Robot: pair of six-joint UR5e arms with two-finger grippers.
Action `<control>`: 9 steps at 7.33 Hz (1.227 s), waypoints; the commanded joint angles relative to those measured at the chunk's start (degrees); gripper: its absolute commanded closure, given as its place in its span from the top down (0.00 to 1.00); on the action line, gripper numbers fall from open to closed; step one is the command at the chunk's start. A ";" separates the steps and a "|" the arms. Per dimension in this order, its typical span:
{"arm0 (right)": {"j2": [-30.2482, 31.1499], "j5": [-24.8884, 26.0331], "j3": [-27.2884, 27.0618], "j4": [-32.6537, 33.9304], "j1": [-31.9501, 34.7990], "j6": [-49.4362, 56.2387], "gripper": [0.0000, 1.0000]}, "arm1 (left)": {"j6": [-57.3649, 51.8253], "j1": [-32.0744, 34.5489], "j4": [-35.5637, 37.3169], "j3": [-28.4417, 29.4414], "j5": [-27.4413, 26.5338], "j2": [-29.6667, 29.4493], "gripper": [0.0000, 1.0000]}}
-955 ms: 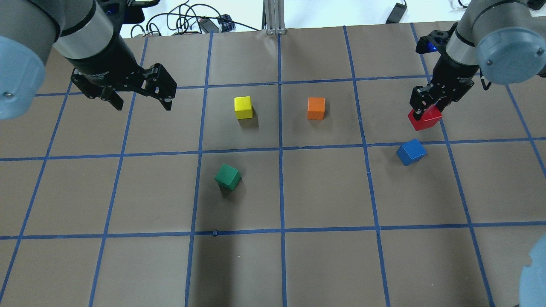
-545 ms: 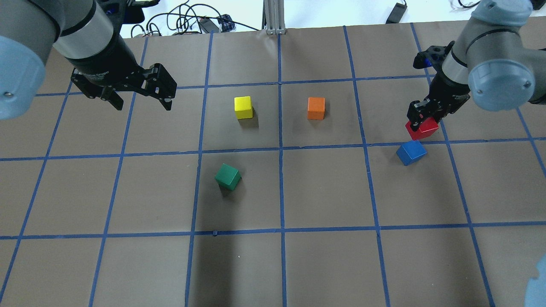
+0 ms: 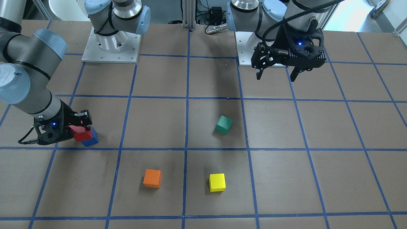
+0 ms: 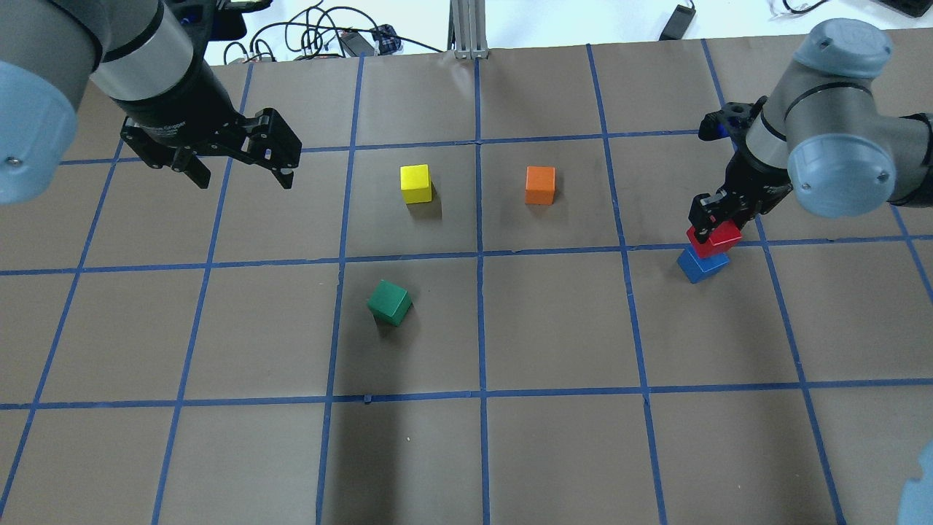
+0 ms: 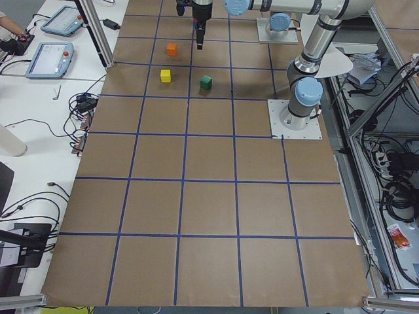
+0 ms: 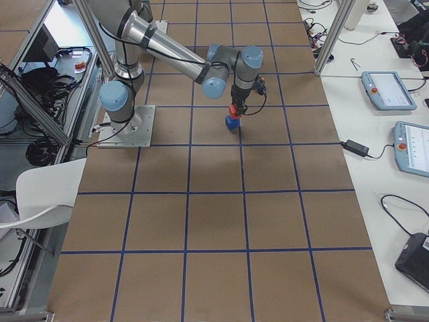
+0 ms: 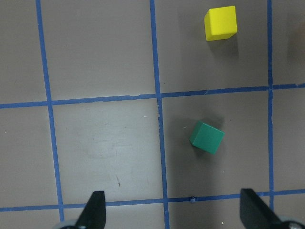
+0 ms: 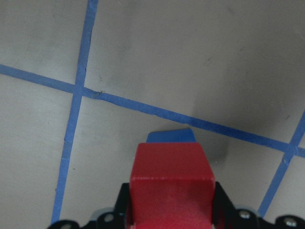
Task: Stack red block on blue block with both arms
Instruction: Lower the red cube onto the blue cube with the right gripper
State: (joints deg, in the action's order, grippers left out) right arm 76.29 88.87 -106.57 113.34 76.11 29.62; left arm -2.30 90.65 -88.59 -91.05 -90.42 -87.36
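My right gripper (image 4: pixel 714 227) is shut on the red block (image 4: pixel 718 238) and holds it right over the blue block (image 4: pixel 701 265), which stands on the table. In the front-facing view the red block (image 3: pixel 81 133) hides part of the blue block (image 3: pixel 91 140). In the right wrist view the red block (image 8: pixel 171 183) sits between the fingers with a sliver of the blue block (image 8: pixel 170 137) showing past it. I cannot tell whether the two blocks touch. My left gripper (image 4: pixel 239 175) is open and empty, high over the table's far left.
A yellow cube (image 4: pixel 415 183), an orange cube (image 4: pixel 540 184) and a green cube (image 4: pixel 389 302) stand apart on the brown gridded table. The green cube (image 7: pixel 207 137) and the yellow cube (image 7: pixel 220 22) also show in the left wrist view.
My right gripper has carried the red block towards the robot and down, from beside the blue block to right above it. The left arm has not moved.
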 commanded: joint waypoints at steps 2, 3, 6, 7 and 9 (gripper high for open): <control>-0.09 0.16 -0.83 1.80 0.00 2.01 0.00 | -0.07 -0.03 0.35 0.00 -0.02 0.00 1.00; -0.09 0.16 -0.83 1.80 0.00 2.11 0.00 | -0.07 -0.03 0.35 0.00 -0.02 0.00 1.00; -0.18 0.25 -0.83 1.80 0.00 2.11 0.00 | -0.07 -0.03 0.44 0.00 -0.02 0.00 1.00; -0.18 0.25 -0.83 1.80 0.00 2.11 0.00 | 0.02 -0.03 0.44 0.00 -0.02 0.00 1.00; -0.35 0.34 -0.83 1.89 -0.09 2.11 0.01 | 0.02 -0.03 0.44 -0.09 -0.02 0.00 1.00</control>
State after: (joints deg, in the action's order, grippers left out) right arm 76.03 89.17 -107.40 115.15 76.06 31.73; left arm -2.30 90.65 -88.15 -91.08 -90.44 -87.37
